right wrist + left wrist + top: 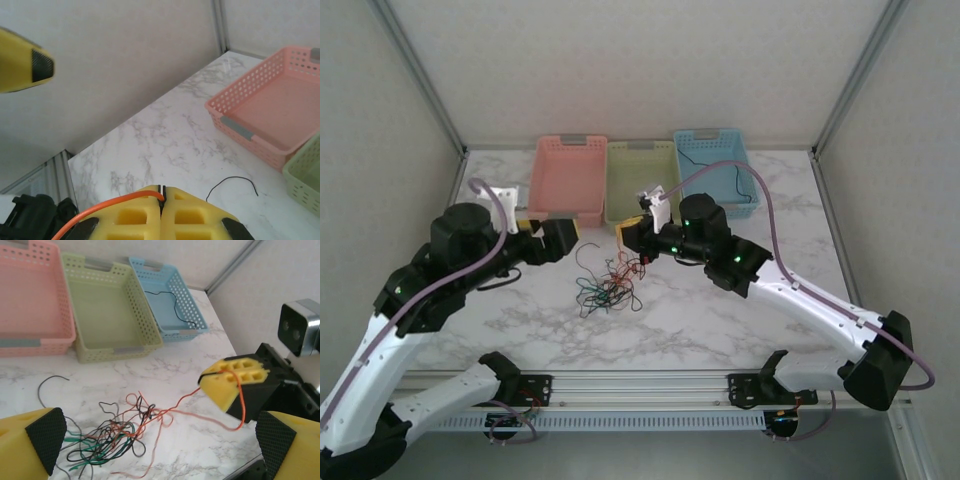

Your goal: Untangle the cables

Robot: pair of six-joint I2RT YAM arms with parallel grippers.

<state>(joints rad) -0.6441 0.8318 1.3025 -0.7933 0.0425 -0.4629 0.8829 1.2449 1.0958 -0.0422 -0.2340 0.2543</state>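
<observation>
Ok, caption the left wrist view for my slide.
The right tool pinches a red cable leading from the tangle, framed by the open left tool.

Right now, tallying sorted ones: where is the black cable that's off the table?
In the left wrist view, the black cable lies in the blue basket, rightmost of three, beside the green basket.

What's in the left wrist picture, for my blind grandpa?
The shut right gripper holds a red cable leading from a tangle of cables on the table. Behind stand a pink basket, a green basket and a blue basket.
</observation>
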